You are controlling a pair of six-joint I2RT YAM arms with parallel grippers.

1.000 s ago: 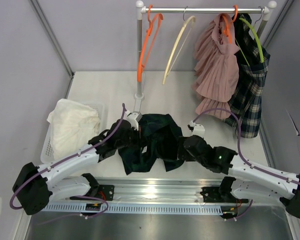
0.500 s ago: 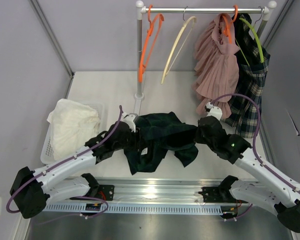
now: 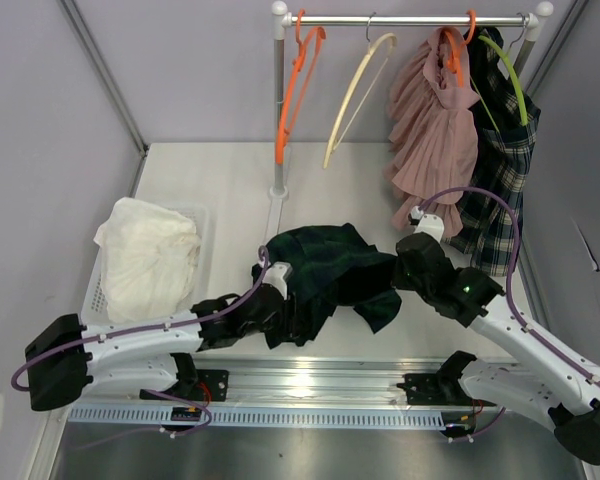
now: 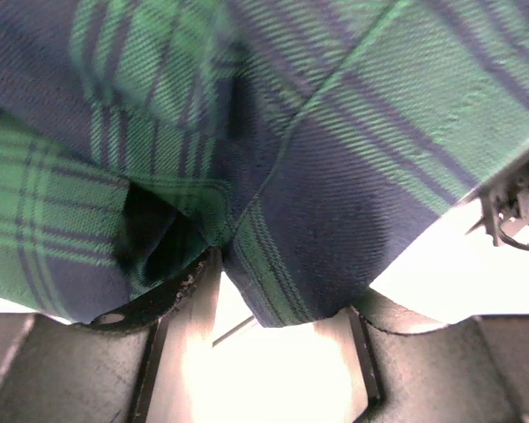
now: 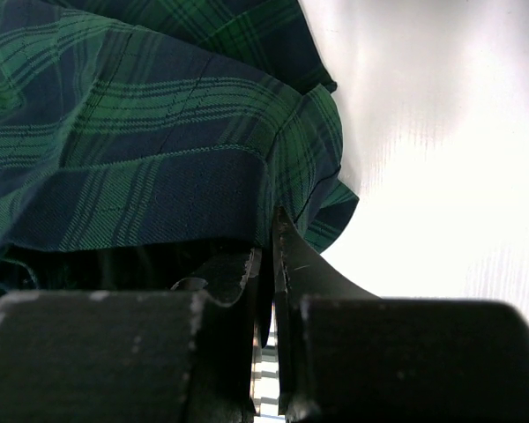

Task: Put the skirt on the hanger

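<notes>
left claw [image 4: 278, 295] spread, skirt [image 3: 330, 262] sagging between its fingers | right claw [image 5: 266, 238] pressed together, pinching skirt edge

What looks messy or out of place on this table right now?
The green plaid skirt is a crumpled bundle, pinched at one edge by the right gripper, with a flap drooping toward the table. The empty orange hanger hangs askew on the rail.

Top view: evenly bright, sharp, soft shadows.
Left wrist: skirt [image 4: 335, 132] close and partly blurred; table [image 4: 428, 273] overexposed.
Right wrist: table glare at right.
</notes>
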